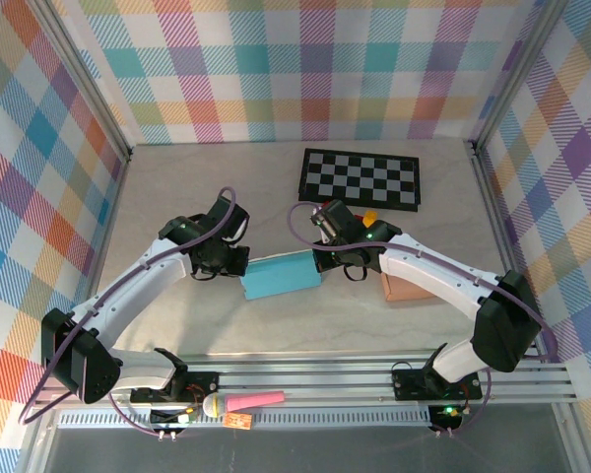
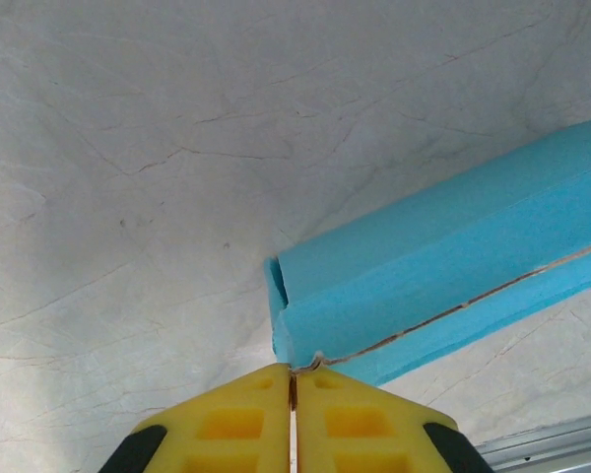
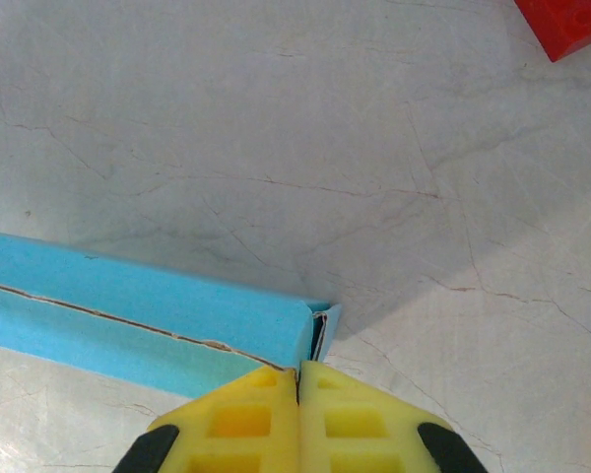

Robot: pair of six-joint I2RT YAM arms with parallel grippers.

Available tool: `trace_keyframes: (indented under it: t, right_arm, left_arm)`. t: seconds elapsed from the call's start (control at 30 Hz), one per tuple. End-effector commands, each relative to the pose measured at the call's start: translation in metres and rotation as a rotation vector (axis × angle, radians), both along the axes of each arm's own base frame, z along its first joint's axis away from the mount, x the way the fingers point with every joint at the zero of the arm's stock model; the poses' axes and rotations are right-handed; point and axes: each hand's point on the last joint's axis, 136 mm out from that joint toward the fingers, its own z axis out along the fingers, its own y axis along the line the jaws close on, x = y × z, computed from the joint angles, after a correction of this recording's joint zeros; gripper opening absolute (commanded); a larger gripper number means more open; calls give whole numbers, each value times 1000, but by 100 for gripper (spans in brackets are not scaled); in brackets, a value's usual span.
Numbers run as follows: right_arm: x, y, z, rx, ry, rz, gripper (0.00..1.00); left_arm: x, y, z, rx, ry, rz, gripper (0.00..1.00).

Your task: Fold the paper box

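Observation:
The blue paper box is held up above the table between my two grippers, with a brownish seam running along its length. At its left end my left gripper is shut, and in the left wrist view the seam edge of the box runs into the slit between the yellow fingers of the left gripper. My right gripper is shut at the right end. In the right wrist view the seam of the box likewise meets the closed tips of the right gripper, beside the box's open end flap.
A black-and-white checkerboard lies behind the box. A brown cardboard piece sits under the right arm, and a red block lies past the right gripper. A pink microphone-like toy rests on the front rail. Checkered walls enclose three sides.

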Motion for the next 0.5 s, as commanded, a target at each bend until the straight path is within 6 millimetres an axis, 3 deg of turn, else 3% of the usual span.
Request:
trace_keyframes:
  t: [0.0, 0.47]
  right_arm:
    - [-12, -7, -15, -51, 71, -5, 0]
    - [-12, -5, -15, -47, 71, -6, 0]
  left_arm:
    - [5, -4, 6, -16, -6, 1, 6]
    - [0, -11, 6, -70, 91, 115, 1]
